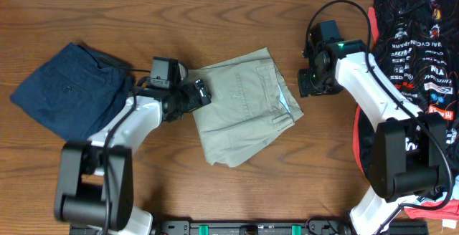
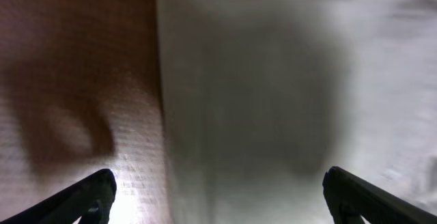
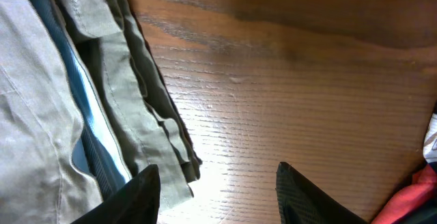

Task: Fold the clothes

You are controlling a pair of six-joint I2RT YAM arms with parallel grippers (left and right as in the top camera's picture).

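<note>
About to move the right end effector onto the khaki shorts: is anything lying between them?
Nothing visible does. The right end effector hangs open close beside the right edge of the khaki shorts, with only bare table showing in the gap. The black jersey lies on its other side, away from the shorts.

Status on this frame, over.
Left hand open over left edge of khaki cotton shorts. Right hand open at right edge. Shorts folded, flat. Dark navy trousers nearby, not touching.
</note>
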